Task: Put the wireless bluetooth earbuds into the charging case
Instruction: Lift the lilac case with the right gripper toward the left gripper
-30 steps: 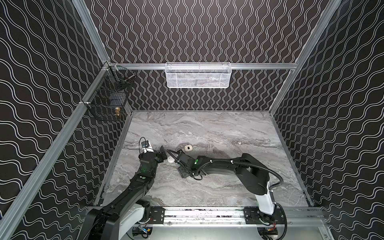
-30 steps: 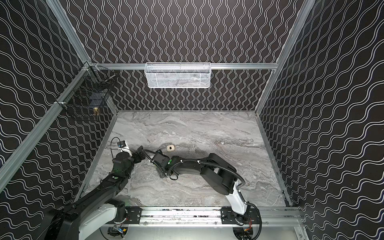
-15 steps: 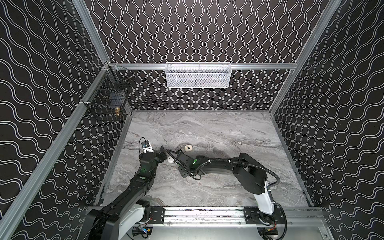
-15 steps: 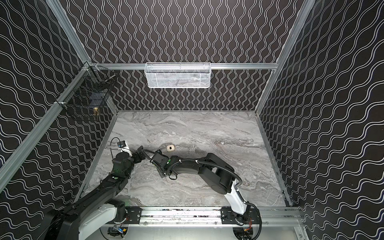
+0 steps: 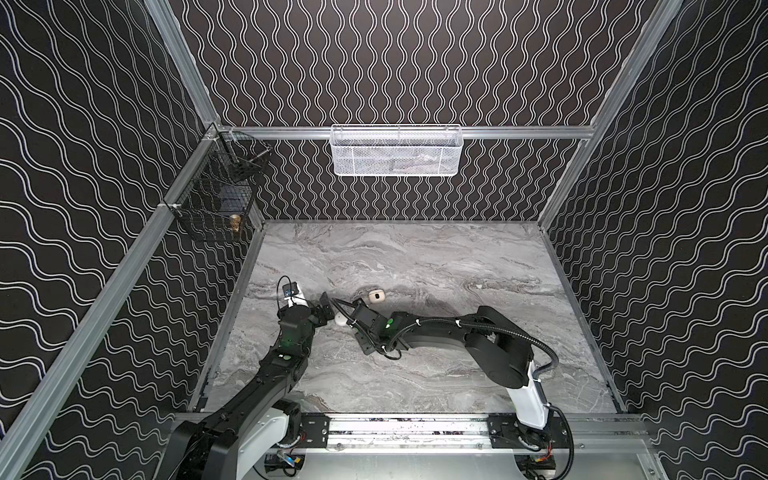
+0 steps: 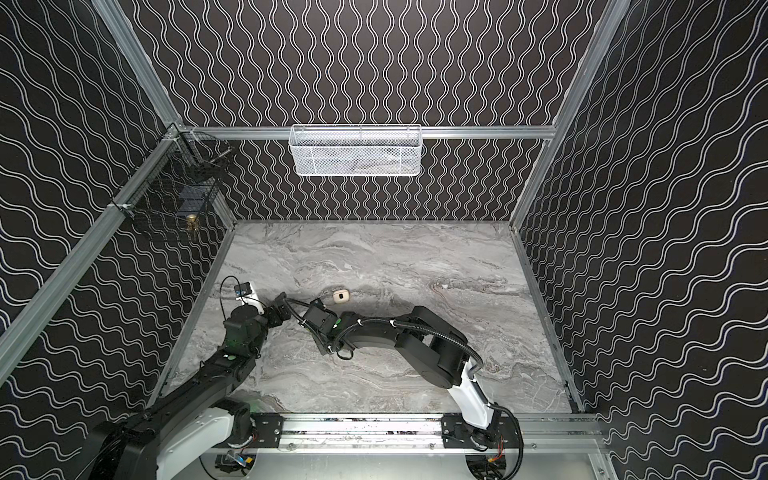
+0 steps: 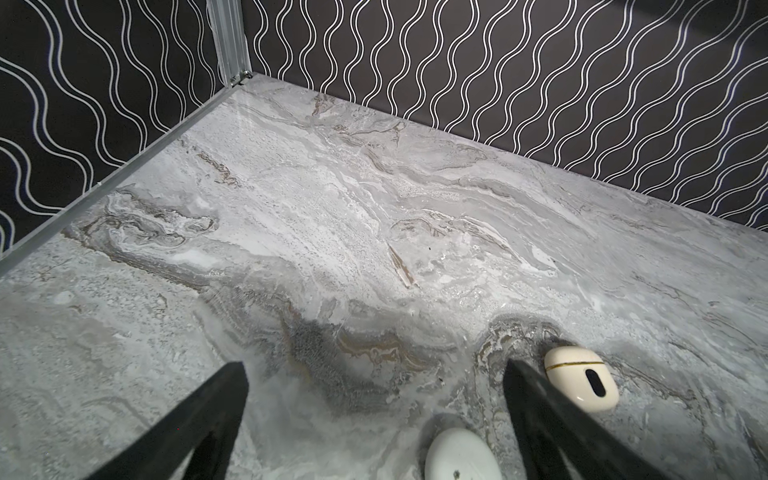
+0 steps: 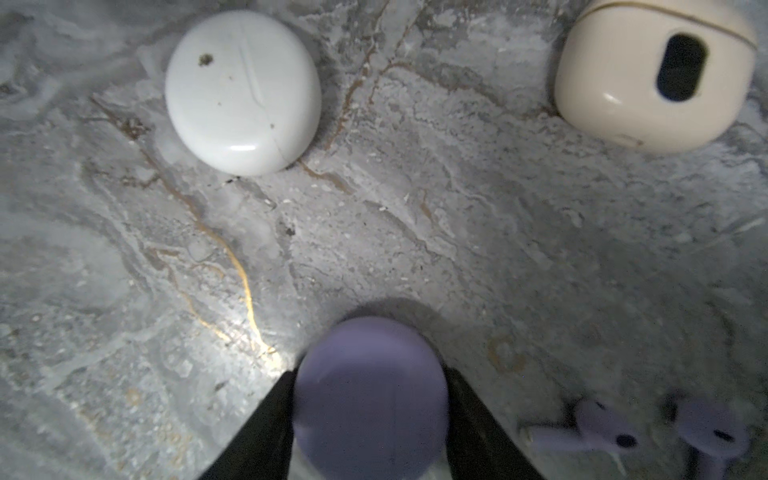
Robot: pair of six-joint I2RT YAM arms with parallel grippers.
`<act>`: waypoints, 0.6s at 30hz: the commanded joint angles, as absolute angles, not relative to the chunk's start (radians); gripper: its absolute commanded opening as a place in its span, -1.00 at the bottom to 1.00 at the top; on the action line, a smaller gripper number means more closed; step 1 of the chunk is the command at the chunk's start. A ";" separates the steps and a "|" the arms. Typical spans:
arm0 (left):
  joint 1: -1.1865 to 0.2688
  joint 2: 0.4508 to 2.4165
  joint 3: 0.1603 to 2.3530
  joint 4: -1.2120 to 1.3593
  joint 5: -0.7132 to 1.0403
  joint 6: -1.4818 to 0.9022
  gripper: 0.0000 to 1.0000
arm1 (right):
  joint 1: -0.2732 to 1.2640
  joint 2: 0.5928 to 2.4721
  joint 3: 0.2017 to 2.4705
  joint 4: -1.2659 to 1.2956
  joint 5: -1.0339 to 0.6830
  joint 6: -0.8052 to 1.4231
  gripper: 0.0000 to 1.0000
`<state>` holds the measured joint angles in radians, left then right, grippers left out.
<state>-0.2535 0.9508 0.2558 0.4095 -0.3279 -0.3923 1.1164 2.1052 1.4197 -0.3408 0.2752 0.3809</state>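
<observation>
**Setting.** A grey veined marble tabletop is enclosed on three sides by black walls printed with white wavy lines and framed in aluminium rails. A white mesh basket hangs on the back rail. A black wire basket hangs on the left wall near the rear corner.

**Left.** My left claw is spread wide and holds nothing, well above the marble. A closed white case lies near it, and a cream case lies just past one finger.

**Right.** My right claw has its fingers pressed to both sides of a lavender case. Two lavender earbuds lie loose on the marble beside it, outside every case.
</observation>
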 commanded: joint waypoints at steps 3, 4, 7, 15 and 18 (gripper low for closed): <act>-0.251 0.971 0.267 0.442 -0.301 -0.393 0.97 | 1.113 2.091 1.388 -0.376 0.293 0.374 -0.13; -0.250 0.970 0.277 0.433 -0.292 -0.392 0.97 | 1.110 2.074 1.378 -0.362 0.293 0.361 -0.16; -0.250 0.957 0.303 0.425 -0.212 -0.400 0.94 | 1.101 1.983 1.321 -0.284 0.327 0.260 -0.24; -0.250 0.940 0.598 0.150 0.117 -0.338 0.85 | 1.096 1.592 0.960 0.333 0.357 -0.337 -0.41; -0.250 0.901 0.676 0.052 0.266 -0.301 0.80 | 1.075 1.514 0.856 0.572 0.310 -0.536 -0.47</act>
